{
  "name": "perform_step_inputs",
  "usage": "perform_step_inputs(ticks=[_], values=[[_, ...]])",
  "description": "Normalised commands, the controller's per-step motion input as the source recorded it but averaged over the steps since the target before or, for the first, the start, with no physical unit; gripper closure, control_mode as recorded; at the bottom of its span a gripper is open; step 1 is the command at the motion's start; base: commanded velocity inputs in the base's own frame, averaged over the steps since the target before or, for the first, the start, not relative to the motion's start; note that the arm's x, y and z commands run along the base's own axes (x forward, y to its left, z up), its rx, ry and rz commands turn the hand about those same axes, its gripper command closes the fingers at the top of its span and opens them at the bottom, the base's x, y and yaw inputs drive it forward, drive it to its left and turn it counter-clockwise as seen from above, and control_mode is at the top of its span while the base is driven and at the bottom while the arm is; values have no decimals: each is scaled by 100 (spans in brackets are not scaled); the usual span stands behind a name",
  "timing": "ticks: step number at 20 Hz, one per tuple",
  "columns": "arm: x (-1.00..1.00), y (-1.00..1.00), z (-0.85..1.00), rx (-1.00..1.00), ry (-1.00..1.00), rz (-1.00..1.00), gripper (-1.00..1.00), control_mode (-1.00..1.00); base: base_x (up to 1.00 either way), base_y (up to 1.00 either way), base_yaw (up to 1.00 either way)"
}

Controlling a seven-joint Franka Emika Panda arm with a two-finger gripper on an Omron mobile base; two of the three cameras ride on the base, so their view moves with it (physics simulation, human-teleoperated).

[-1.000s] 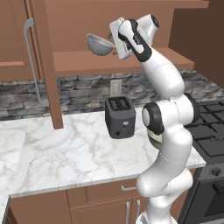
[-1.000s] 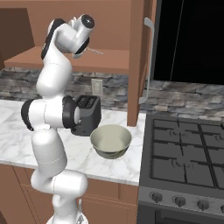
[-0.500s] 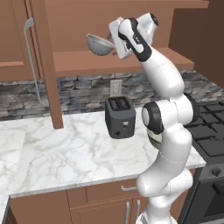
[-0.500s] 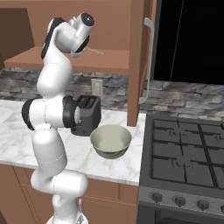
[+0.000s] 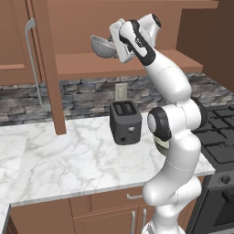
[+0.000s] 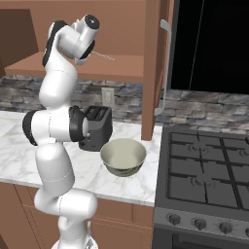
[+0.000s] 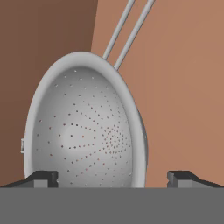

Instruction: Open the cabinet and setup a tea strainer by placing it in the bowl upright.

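Note:
The cabinet stands open, its left door [image 5: 16, 55] and right door [image 6: 154, 63] both swung outward. The tea strainer [image 5: 102, 46], a grey perforated half-dome, sits on the cabinet's shelf [image 5: 82, 67], and its thin wire handle [image 6: 103, 56] points to the right. My gripper [image 5: 114, 41] is raised to the shelf right beside the strainer. In the hand view the strainer [image 7: 83, 127] stands close up, with my open gripper [image 7: 111, 178] straddling its lower part and both fingertips [image 7: 42, 177] apart from it. The beige bowl [image 6: 123, 156] rests on the marble counter in front of the toaster.
A black toaster [image 5: 125, 121] stands on the counter [image 5: 68, 160] below the shelf, also seen as the toaster [image 6: 97, 127] behind the bowl. A gas stove [image 6: 209, 170] lies to the right. The stone backsplash [image 5: 87, 93] lines the wall.

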Motion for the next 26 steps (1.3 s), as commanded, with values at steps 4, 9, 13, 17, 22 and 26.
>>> perform_step_inputs(ticks=[4,9,13,17,22,26], values=[[-4,4,-7,0,0,0,-100,-100,0,0,0],[-7,0,-2,0,0,0,-100,-100,0,0,0],[0,0,0,0,0,0,-100,-100,0,0,0],[0,0,0,0,0,0,-100,-100,0,0,0],[3,0,-3,0,0,0,-100,-100,0,0,0],[12,1,-14,0,0,0,-100,-100,0,0,0]])
